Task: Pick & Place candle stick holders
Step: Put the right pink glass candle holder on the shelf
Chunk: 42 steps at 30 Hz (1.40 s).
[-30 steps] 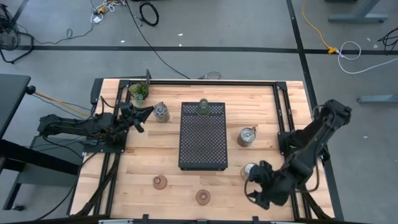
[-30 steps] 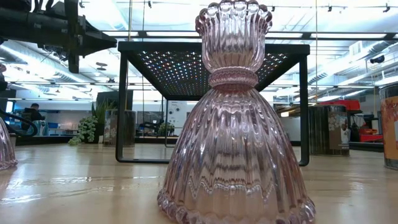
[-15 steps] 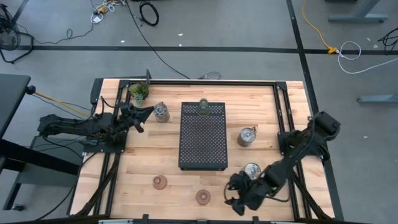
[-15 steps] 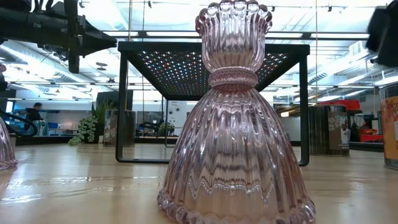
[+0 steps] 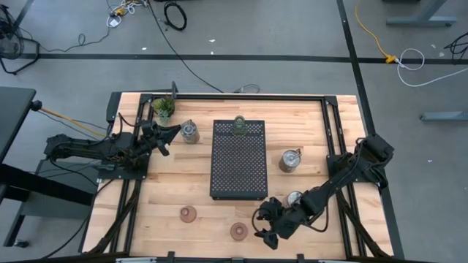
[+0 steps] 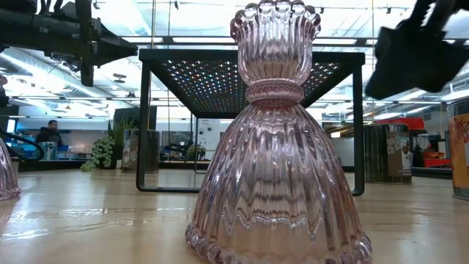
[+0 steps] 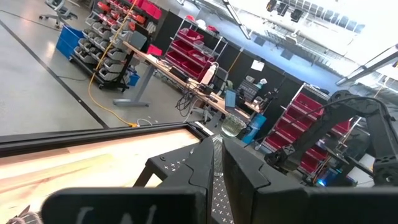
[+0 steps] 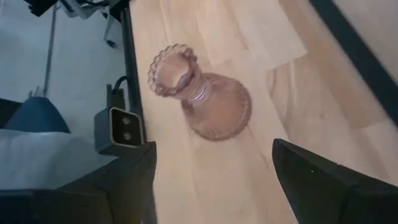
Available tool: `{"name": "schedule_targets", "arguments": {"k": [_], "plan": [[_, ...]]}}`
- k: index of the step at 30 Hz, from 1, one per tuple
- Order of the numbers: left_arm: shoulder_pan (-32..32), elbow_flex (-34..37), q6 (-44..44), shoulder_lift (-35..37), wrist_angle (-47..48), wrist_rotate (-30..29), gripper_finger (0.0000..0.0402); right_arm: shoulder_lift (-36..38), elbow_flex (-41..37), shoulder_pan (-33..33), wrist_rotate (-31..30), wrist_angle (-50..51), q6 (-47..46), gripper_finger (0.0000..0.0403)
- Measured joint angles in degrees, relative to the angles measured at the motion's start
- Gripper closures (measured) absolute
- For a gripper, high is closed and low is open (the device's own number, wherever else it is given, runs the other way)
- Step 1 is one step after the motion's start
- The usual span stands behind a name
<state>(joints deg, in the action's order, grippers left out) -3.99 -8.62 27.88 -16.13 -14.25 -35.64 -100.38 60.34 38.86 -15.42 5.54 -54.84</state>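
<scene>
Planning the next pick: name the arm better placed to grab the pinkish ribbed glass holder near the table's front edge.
Right. The right gripper hovers open beside the pinkish ribbed glass holder; the left gripper rests shut at the far corner.

My right arm reaches low across the near side of the table, wrist bent forward, and my right gripper (image 5: 268, 232) hangs with its fingers (image 8: 323, 180) spread wide, nothing between them. My left arm lies folded at the far left edge, its left gripper (image 5: 172, 131) pointing inward, fingers (image 7: 249, 186) pressed together and empty.
</scene>
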Motion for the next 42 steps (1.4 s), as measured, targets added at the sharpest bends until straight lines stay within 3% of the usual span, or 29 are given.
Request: {"name": "schedule_targets", "arguments": {"k": [10,18,25,42], "plan": [[0.0,0.0,0.02,-0.01,-0.01,0.04,0.0365,-0.32,0.0,-0.33,-1.23,-3.95,-0.71,0.0085],[0.02,0.0,-1.47,0.02,-0.12,2.79,0.0365,-2.55,-0.02,-0.68,-4.1,-8.01,-9.4,0.0085],[0.0,0.0,-1.53,0.0,-0.01,6.97,0.0365,-2.73,0.0,-0.62,-3.87,-9.13,-9.29,0.0085],[0.0,0.0,-1.53,0.02,-0.69,7.04,0.0365,-8.0,0.0,-0.87,-2.22,-18.1,-3.77,0.0085]]}}
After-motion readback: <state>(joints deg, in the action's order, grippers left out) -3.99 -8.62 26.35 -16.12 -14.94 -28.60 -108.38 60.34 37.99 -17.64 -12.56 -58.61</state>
